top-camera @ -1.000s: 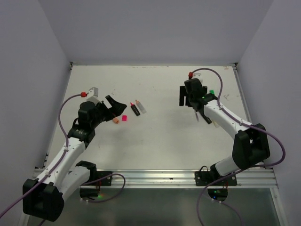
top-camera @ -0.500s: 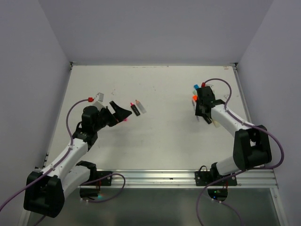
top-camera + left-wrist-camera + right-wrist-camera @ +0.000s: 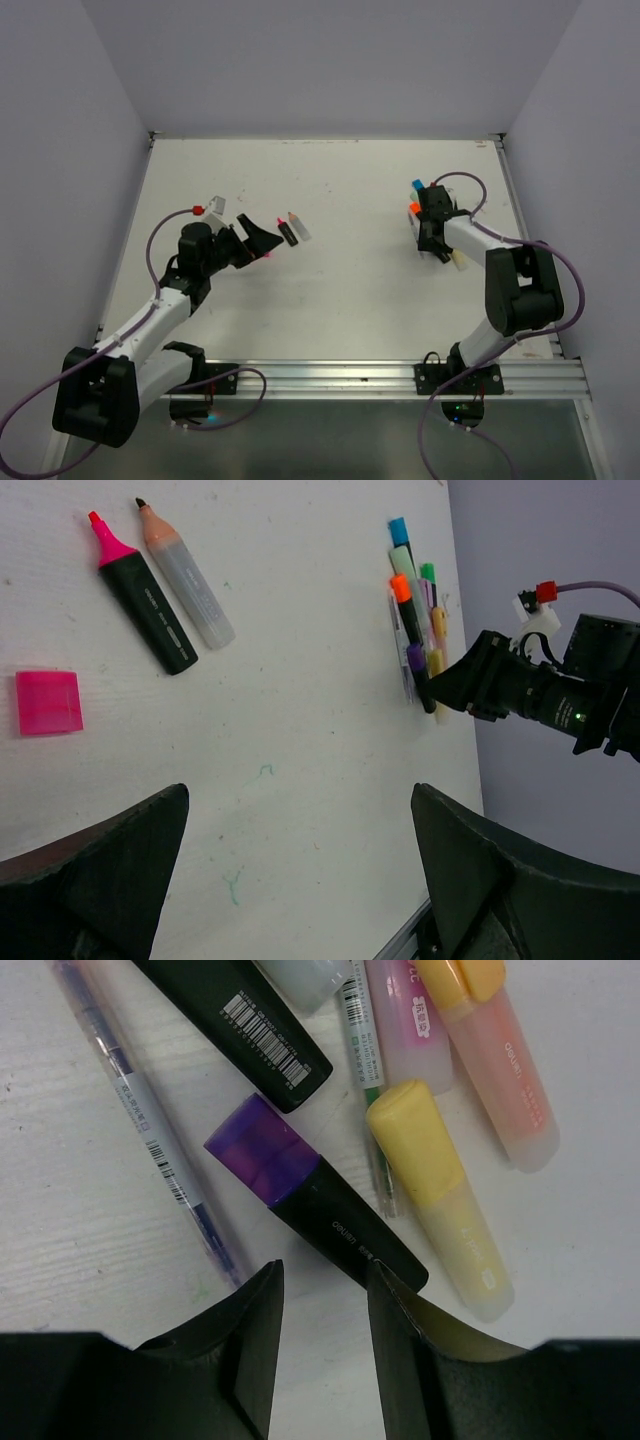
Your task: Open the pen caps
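Lying diagonal, purple cap [image 3: 262,1148] pointing upper-left.

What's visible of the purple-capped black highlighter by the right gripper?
The purple-capped highlighter has a glossy black plastic body with small white print and a translucent purple cap, still seated. It lies flat on the white table, slanted in the right wrist view, with its cap end away from the right gripper and its tail end just ahead of the fingertips, not between them. A yellow pastel highlighter lies alongside; contact is unclear.
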You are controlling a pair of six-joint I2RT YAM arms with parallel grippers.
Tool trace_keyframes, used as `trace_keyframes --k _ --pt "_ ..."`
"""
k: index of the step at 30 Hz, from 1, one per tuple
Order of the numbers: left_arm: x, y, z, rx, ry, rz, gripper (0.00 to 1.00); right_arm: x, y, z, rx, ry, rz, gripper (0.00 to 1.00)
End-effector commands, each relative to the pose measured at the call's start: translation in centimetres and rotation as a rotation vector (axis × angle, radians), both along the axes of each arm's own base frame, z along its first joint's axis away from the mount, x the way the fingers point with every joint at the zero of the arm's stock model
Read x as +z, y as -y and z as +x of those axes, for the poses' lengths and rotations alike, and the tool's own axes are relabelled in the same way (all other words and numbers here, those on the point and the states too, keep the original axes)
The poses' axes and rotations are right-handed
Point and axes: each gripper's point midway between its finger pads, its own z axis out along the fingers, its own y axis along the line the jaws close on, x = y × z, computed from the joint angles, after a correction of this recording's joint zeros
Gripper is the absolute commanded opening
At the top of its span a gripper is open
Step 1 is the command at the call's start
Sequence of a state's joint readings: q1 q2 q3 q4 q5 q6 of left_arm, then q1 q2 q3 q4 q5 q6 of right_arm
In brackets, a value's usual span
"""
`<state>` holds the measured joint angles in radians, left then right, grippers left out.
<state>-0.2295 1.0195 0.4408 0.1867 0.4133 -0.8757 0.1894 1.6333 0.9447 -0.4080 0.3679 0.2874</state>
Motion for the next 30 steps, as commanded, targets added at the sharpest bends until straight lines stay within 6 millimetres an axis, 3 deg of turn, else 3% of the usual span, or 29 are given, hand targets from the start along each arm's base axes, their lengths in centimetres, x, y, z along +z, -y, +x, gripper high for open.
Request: trace_keyframes --k 1,7,16,19,30 --pt "2.2 0.5 1.0 -0.026 0.086 -0.026 0.95 1.6 0.5 2.1 -0.005 0.068 -0.027 0.43" --pt "1.9 0.8 1.2 -0.036 0.077 -0.033 0.94 1.4 0.9 2.4 0.0 0.061 -0.057 0.53" --pt "2.0 0.8 1.5 -0.034 0.081 -0.029 0.94 0.4 1.2 2.8 -0.002 0.035 -0.047 0.58" --pt "1.9 0.9 1.5 -0.04 0.076 -0.03 0.94 -0.1 1.2 2.8 0.004 0.022 -0.029 0.58" --pt "2.0 1.0 1.5 -0.051 0.078 -0.03 0.94 -1.8 -0.3 1.9 0.067 -0.035 0.066 0.44"
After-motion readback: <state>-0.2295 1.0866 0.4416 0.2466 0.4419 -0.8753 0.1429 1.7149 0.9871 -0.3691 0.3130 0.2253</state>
